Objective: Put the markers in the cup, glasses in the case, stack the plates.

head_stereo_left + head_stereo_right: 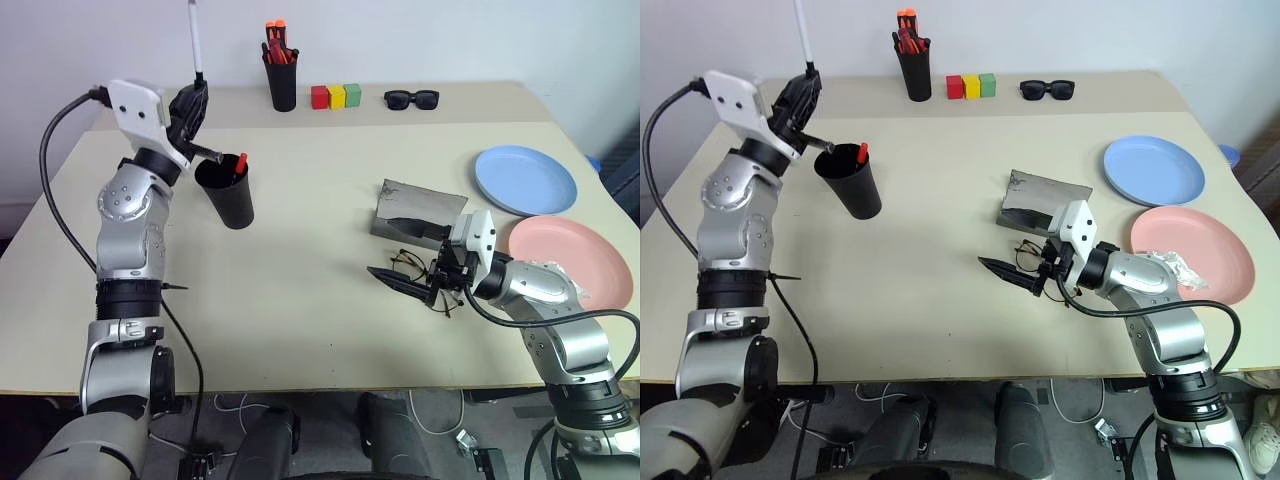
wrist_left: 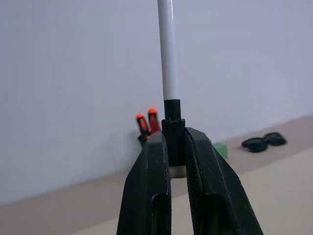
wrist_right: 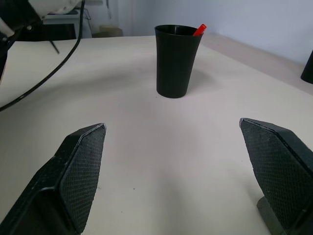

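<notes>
The black cup [image 1: 228, 195] stands on the table's left part with the red-capped marker [image 1: 240, 162] leaning inside it. My left gripper [image 1: 190, 105] is raised just up and left of the cup's rim, shut on the black cap end of the white marker [image 1: 195, 35], which points straight up. The grey case [image 1: 415, 212] lies closed at centre right, and the wire-framed glasses [image 1: 412, 262] rest on the table right in front of it. My right gripper [image 1: 415, 285] hovers open beside the glasses, holding nothing. The blue plate [image 1: 525, 180] and pink plate [image 1: 570, 260] lie side by side at the right.
A narrow black holder of orange-capped pens [image 1: 280, 70], three coloured blocks [image 1: 335, 96] and black sunglasses [image 1: 411, 98] line the far edge by the wall. Bare tabletop [image 1: 300, 290] stretches between the cup and the case.
</notes>
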{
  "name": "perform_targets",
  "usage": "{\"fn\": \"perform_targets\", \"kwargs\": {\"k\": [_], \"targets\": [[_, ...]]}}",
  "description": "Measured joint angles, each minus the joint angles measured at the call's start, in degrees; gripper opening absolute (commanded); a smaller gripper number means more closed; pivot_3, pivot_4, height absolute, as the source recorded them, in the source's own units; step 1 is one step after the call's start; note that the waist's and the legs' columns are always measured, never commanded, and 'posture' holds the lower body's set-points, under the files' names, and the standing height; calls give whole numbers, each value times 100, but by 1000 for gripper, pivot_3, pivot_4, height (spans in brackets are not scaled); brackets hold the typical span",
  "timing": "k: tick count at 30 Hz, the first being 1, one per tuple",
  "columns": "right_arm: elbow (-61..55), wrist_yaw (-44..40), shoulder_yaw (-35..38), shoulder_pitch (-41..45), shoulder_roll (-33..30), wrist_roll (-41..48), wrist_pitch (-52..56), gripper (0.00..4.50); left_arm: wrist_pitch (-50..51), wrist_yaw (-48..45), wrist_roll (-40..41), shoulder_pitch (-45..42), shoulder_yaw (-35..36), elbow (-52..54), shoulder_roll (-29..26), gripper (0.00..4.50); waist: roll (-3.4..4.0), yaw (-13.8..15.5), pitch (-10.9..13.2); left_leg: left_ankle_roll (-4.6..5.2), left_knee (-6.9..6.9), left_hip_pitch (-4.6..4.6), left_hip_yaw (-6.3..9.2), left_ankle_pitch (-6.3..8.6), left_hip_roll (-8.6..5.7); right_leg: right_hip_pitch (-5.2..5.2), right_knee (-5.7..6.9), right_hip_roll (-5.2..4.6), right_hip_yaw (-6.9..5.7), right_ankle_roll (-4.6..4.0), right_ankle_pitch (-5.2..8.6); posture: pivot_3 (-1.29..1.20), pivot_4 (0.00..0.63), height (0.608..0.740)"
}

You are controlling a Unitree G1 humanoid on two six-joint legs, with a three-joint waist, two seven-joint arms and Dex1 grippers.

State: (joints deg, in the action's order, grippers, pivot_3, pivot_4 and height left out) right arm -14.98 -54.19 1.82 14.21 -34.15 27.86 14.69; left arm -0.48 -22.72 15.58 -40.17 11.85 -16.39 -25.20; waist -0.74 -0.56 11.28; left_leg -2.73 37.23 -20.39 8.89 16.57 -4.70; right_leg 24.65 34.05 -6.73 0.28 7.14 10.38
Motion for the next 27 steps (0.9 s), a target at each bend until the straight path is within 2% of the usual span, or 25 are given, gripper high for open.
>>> {"fn": "perform_targets", "kwargs": {"k": [6, 15, 20, 24, 25, 27], "targets": [[6, -11, -3, 18, 0, -2, 3, 4500, 170, -59, 123, 541, 59, 90, 143, 12, 0, 3, 0, 0, 3, -1, 1, 0, 0, 0, 2, 1, 0, 0, 0, 0, 150, 740], [18, -22, -23, 92, 1, -6, 2, 4500, 287, -324, 270, 607, 57, 87, 232, 12, 0, 0, 0, 0, 2, 0, 1, 0, 0, 0, 2, 1, 0, 0, 0, 0, 150, 740], [20, -21, -24, 94, 1, -9, 2, 4500, 288, -373, 303, 607, 60, 62, 261, 2259, 0, -1, 0, 0, 2, 0, 1, 0, 0, 0, 3, 1, 0, 0, 0, 0, 150, 740], [20, -17, -25, 94, 1, -16, 2, 4500, 287, -426, 321, 607, 62, 44, 261, 4251, 0, 0, 0, 0, 2, 0, 1, 0, 0, 0, 2, 2, 0, 0, 0, 0, 150, 740], [20, -16, -25, 94, 1, -18, 1, 4500, 287, -439, 322, 608, 61, 43, 261, 4456, 0, 0, 0, 0, 2, 0, 1, 0, 0, 0, 2, 1, 0, 0, 0, 0, 150, 740], [20, -14, -29, 94, 3, -29, -1, 4500, 286, -480, 327, 615, 61, 44, 261, 4456, 0, -1, 0, 0, 1, 0, 1, 0, 0, 0, 2, 1, 0, 0, 0, 0, 150, 740]]}}
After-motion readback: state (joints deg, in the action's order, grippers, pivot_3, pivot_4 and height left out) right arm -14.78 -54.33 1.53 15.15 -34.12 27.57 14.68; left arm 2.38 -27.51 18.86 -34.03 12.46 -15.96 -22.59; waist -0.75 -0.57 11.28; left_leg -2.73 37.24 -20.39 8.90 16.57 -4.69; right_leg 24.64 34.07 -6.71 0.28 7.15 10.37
